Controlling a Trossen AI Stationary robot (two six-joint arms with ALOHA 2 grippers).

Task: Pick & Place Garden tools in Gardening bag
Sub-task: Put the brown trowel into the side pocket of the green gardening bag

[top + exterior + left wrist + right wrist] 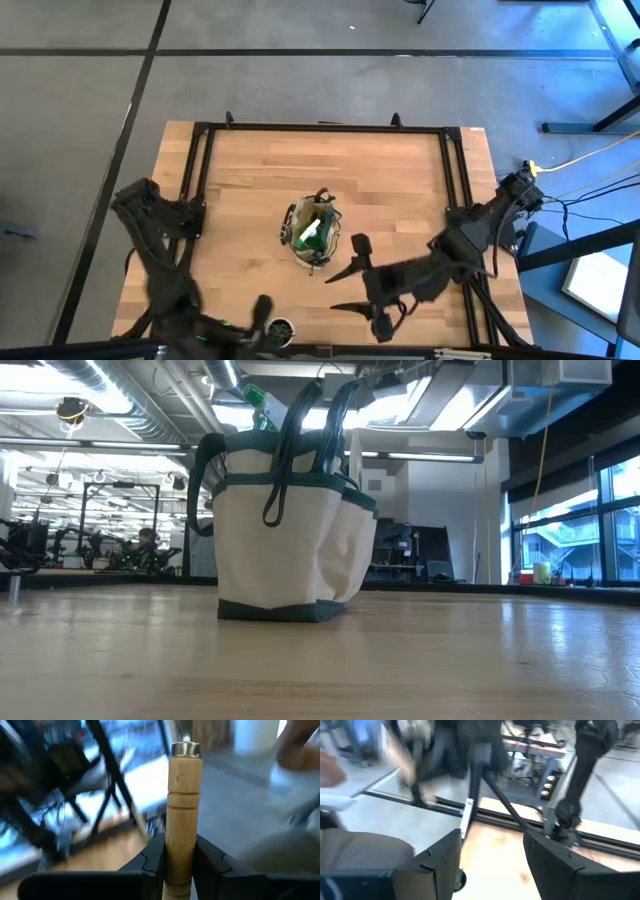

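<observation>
- A wooden-handled metal tool (184, 810) is clamped in the left gripper (180, 862).
- The right gripper (492, 865) is seen spread apart, beside the tan fabric gardening bag (312, 234).

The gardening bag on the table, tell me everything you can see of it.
The small soft cream-tan fabric gardening bag stands upright near the middle of the light wooden table, touching neither arm. It has dark green trim along its base and rim, dark green loop handles rising above the round mouth, and a bulging side pocket. From above, green and white things show inside its mouth, and in the low view a green tip pokes out of the top. Nothing else on the table touches it.
</observation>
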